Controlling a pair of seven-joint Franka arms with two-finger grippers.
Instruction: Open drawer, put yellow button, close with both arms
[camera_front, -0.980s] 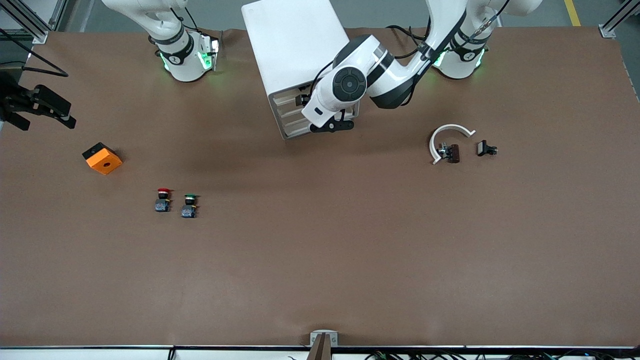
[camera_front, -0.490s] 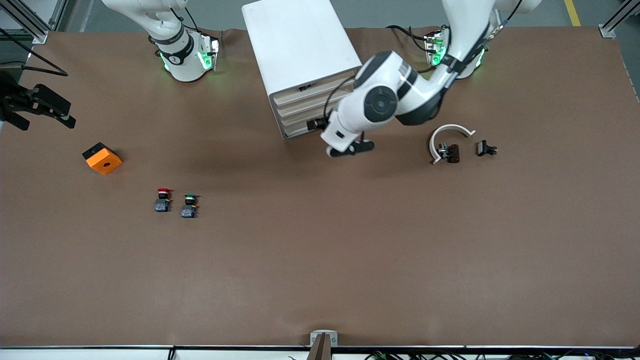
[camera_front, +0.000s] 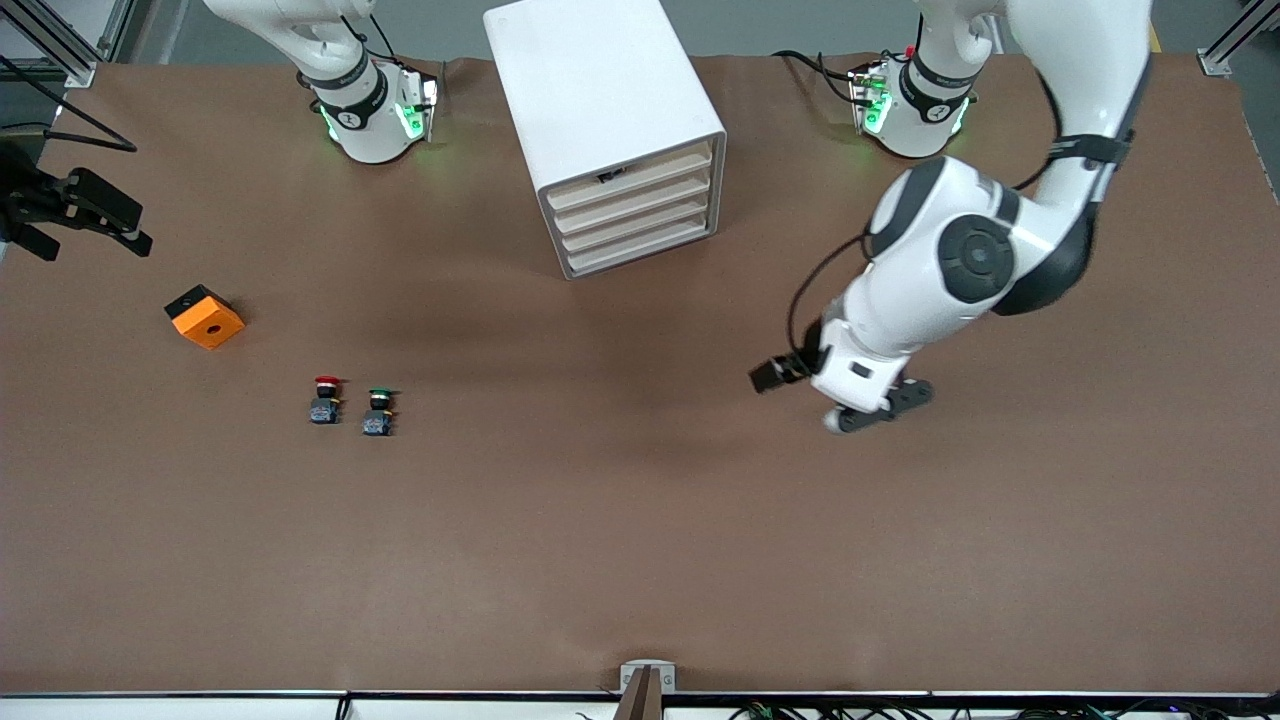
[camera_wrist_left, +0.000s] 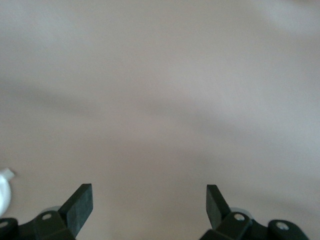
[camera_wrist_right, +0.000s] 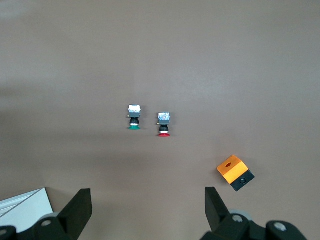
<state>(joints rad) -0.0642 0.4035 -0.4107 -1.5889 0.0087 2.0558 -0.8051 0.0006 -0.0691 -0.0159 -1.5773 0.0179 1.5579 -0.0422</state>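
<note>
The white cabinet (camera_front: 600, 100) stands between the arms' bases, and its four cream drawer fronts sit flush. The topmost drawer (camera_front: 632, 176) is shut. The yellow button is out of view. My left gripper (camera_front: 878, 405) hangs open and empty over bare table, toward the left arm's end and away from the cabinet. In the left wrist view the left gripper (camera_wrist_left: 149, 200) has only brown table between its fingers. My right gripper (camera_wrist_right: 148, 200) is open and empty, high above the table. It shows in the front view.
A red-capped button (camera_front: 325, 400) and a green-capped button (camera_front: 379, 412) stand side by side toward the right arm's end. An orange block (camera_front: 204, 316) lies beyond them nearer that end. My black right gripper juts in at that table edge.
My left arm has swung from the cabinet's drawer fronts out over the table toward its own end, now covering the white arc piece and small black parts there. The right arm stays put.
</note>
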